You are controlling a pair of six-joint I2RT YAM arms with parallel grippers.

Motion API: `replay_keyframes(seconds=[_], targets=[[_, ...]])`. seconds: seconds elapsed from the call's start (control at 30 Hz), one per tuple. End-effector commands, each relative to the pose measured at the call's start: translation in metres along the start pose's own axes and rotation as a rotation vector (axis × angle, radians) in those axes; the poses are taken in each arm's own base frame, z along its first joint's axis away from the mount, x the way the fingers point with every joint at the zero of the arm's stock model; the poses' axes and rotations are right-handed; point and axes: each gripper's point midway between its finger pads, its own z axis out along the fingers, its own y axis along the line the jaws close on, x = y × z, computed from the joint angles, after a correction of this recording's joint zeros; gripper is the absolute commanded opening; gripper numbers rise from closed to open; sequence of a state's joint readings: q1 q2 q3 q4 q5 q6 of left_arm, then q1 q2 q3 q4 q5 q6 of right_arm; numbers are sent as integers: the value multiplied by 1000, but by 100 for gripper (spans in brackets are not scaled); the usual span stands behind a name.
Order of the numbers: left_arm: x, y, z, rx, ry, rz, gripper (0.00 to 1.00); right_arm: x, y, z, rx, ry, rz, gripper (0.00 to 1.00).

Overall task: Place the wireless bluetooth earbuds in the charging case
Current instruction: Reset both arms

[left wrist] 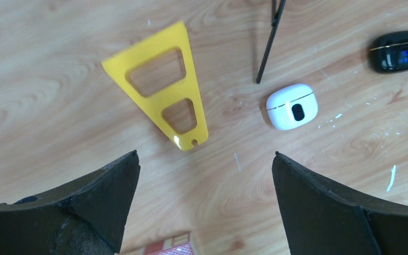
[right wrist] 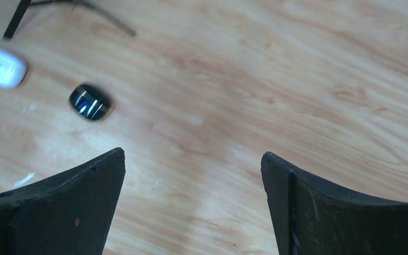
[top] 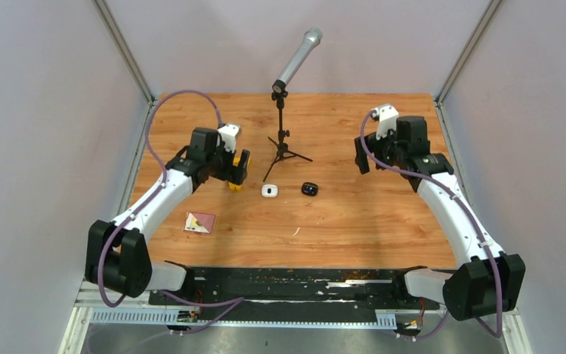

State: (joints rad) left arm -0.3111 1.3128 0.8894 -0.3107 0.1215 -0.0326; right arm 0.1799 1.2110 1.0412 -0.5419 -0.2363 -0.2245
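Note:
A white charging case (top: 269, 191) and a black charging case (top: 309, 189) lie shut on the wooden table, side by side near the middle. No earbuds show in any view. My left gripper (top: 239, 169) hovers open and empty, left of the white case. In the left wrist view, the gripper (left wrist: 204, 154) has the white case (left wrist: 292, 106) ahead to the right and the black case (left wrist: 396, 51) farther right. My right gripper (top: 365, 156) is open and empty, right of the black case. In the right wrist view, the gripper (right wrist: 193, 151) sees the black case (right wrist: 89, 102) and the white case (right wrist: 1, 67) at upper left.
A microphone on a small black tripod (top: 283, 144) stands just behind the cases. A yellow triangular plastic piece (left wrist: 162, 85) lies beneath my left gripper. A small red and white card (top: 200, 222) lies at the near left. Grey walls enclose the table.

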Motion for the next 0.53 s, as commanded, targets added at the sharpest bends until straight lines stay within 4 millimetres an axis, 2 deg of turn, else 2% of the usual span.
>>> replay_keyframes(seconds=[0.0, 0.2, 0.27, 0.33, 0.4, 0.5], targets=[[-29, -7, -39, 83, 76, 171, 100, -65, -52, -42, 308, -98, 96, 100], [-119, 37, -105, -217, -203, 266, 100, -137, -66, -87, 397, -271, 135, 100], [-154, 43, -135, -277, -331, 241, 100, -163, -70, -105, 418, -348, 137, 100], [-181, 43, -160, -304, -463, 199, 100, -182, -71, -116, 424, -407, 137, 99], [-198, 39, -174, -291, -557, 145, 100, -192, -71, -120, 421, -437, 137, 99], [-198, 28, -163, -207, -539, 53, 100, -193, -69, -113, 403, -437, 135, 100]])
